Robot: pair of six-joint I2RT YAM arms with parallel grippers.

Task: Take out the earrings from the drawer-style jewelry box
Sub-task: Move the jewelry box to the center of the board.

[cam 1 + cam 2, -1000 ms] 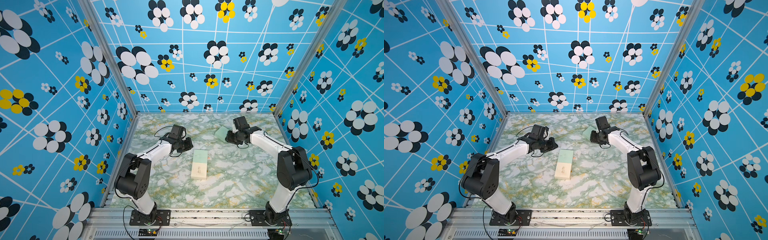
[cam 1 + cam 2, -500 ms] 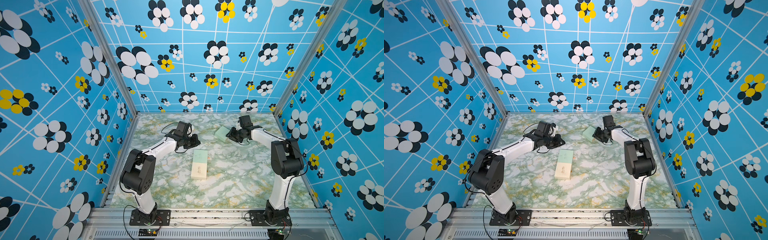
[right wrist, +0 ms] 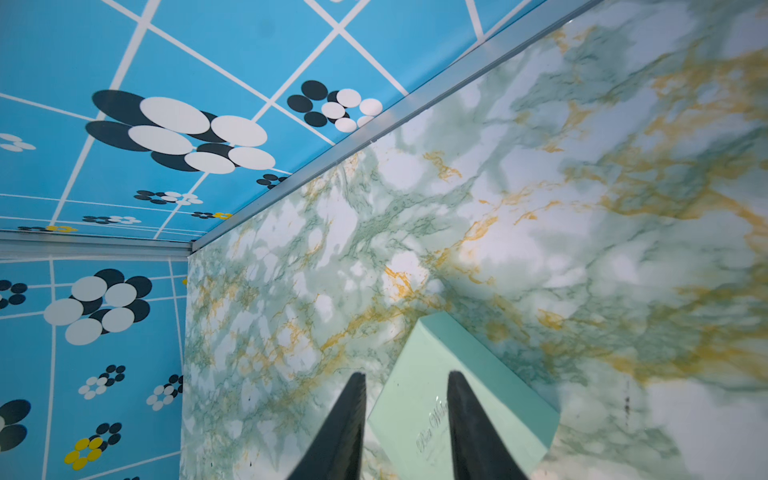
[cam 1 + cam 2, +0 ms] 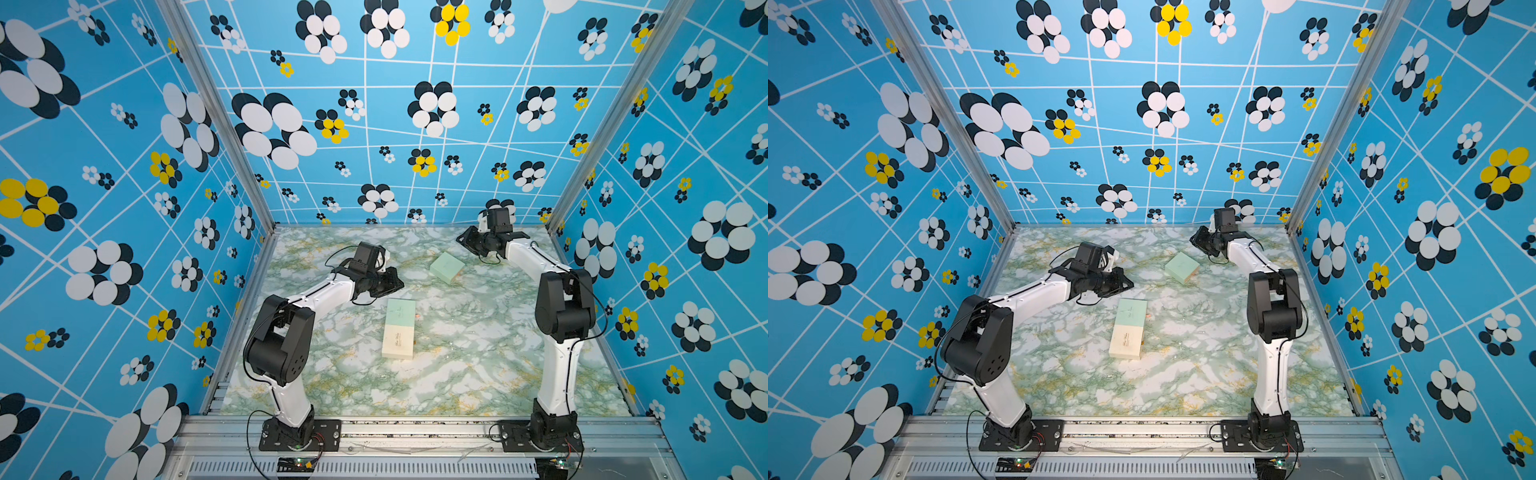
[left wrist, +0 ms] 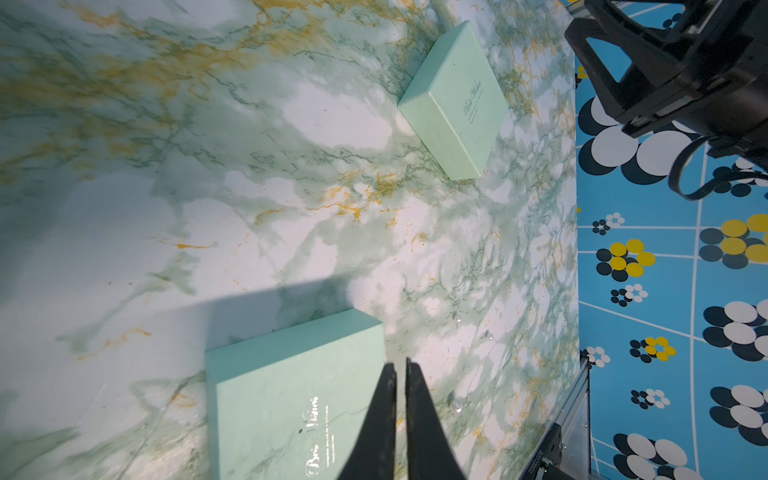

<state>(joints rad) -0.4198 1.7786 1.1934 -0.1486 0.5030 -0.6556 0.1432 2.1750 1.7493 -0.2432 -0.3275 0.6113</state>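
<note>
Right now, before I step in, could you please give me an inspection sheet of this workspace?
Surface: marble-patterned table; no spills seen.
Job's things: long box, one half mint and one half cream, mid-table; earrings, tiny bits loose on the table beside it.
Clutter: small mint box further back.
Grippers: left claw shut and empty, at the long box's mint end; right claw open and empty, above the small mint box.
Cables: black cable looping at each wrist, clear of both boxes.
Surroundings: blue flowered walls; metal rail at the arm bases.
</note>
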